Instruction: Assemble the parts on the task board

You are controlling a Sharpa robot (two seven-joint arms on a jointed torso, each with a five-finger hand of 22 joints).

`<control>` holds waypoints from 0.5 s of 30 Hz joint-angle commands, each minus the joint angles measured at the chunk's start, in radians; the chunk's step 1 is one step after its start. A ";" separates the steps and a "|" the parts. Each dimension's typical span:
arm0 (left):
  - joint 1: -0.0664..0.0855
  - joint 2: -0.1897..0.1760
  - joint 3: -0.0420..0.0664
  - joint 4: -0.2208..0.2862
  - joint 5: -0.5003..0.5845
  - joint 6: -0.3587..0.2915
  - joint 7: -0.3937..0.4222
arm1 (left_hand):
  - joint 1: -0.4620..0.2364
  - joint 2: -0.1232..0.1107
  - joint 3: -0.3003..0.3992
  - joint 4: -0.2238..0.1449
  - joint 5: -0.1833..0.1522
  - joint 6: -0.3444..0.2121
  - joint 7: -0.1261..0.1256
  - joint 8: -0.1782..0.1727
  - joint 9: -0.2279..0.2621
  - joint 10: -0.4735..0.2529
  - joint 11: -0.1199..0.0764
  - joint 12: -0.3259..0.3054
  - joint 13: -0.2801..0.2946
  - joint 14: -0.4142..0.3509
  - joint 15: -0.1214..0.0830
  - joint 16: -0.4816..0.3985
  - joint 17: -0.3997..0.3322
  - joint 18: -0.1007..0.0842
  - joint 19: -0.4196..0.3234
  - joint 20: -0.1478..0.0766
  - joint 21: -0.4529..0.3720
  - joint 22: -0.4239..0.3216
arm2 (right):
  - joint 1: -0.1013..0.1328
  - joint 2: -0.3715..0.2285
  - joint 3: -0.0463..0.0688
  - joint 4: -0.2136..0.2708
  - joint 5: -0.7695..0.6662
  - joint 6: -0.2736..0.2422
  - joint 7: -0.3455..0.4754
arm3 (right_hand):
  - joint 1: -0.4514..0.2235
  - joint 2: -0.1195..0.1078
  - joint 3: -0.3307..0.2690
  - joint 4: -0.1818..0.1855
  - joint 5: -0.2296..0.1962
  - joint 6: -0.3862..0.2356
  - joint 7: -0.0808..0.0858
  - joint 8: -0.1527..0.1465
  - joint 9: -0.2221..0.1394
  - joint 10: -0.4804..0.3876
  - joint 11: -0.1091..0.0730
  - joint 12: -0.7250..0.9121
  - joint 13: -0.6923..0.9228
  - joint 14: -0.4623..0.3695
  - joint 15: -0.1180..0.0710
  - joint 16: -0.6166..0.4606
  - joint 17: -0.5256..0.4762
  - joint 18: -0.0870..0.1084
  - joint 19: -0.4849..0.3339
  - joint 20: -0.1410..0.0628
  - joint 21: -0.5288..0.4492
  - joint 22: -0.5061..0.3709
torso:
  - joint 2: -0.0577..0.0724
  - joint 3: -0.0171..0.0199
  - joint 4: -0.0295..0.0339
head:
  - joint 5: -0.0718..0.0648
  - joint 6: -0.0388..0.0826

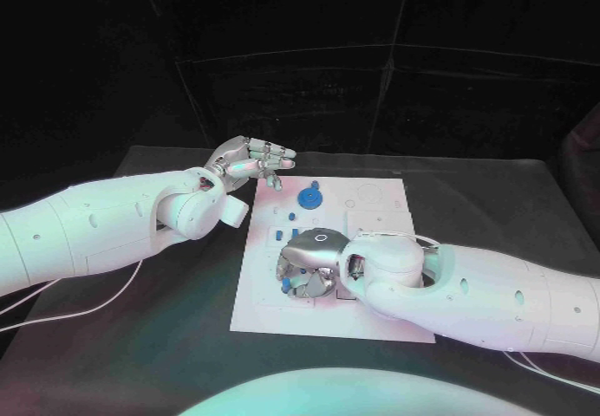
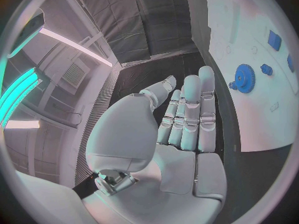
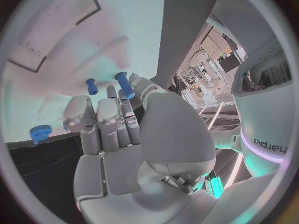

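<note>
The white task board (image 1: 375, 321) lies in the middle of the black table. My right hand (image 1: 316, 258) bends down over its near middle, and a blue peg (image 3: 124, 84) stands on the board below its fingers. A second blue peg (image 3: 91, 86) stands just beside it, and a small blue gear (image 3: 40, 133) lies by the board's edge. My left hand (image 1: 254, 159) hovers flat and empty above the board's far left corner. A large blue gear (image 1: 310, 198) (image 2: 244, 76) rests on the board near it.
Small blue pieces (image 1: 285, 233) (image 2: 274, 39) sit in the board between the gear and my right hand. The board's far right part (image 1: 375, 195) holds pale recesses. Bare black table (image 1: 163, 321) surrounds the board on every side.
</note>
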State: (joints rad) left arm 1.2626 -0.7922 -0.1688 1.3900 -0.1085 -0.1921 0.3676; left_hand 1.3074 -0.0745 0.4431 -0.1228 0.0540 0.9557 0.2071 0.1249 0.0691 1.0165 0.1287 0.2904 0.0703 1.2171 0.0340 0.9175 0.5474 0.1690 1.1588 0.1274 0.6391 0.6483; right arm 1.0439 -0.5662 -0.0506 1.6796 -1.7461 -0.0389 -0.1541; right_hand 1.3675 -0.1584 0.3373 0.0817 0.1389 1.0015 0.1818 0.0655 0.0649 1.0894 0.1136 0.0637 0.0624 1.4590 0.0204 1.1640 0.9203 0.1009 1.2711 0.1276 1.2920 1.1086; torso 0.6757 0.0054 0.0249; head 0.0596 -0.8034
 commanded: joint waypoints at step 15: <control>0.002 -0.004 0.001 -0.002 0.004 0.014 -0.003 | 0.003 0.005 -0.002 -0.004 -0.005 -0.006 -0.001 0.004 -0.001 -0.007 0.000 0.004 -0.001 -0.008 -0.002 -0.004 -0.002 0.013 -0.006 0.000 -0.005 -0.002 | 0.002 -0.167 0.000 0.104 0.193 -0.309 0.105 | 0.014 0.026 -0.205 0.012 0.035 -0.075 0.010 0.005 0.005 -0.084 0.011 0.083 0.010 -0.016 0.013 -0.052 -0.078 0.022 -0.052 0.012 -0.072 -0.098 | -0.003 -0.0005 -0.0021 | -0.012 0.013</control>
State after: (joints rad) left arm 1.2626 -0.7954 -0.1689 1.3869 -0.1085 -0.1898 0.3638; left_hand 1.3074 -0.0745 0.4431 -0.1228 0.0540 0.9557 0.2071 0.1248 0.0692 1.0166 0.1287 0.2903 0.0704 1.2171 0.0340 0.9175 0.5461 0.1690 1.1588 0.1274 0.6391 0.6475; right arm 1.0436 -0.7186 -0.0510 1.7702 -1.6572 -0.2511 -0.0803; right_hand 1.3834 -0.1421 0.1368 0.0931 0.1699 0.9208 0.1930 0.0656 0.0687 0.9931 0.1233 0.1401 0.0710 1.4471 0.0323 1.1171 0.8437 0.1171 1.2222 0.1410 1.2186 1.0080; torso 0.6750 0.0065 0.0242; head 0.0538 -0.7940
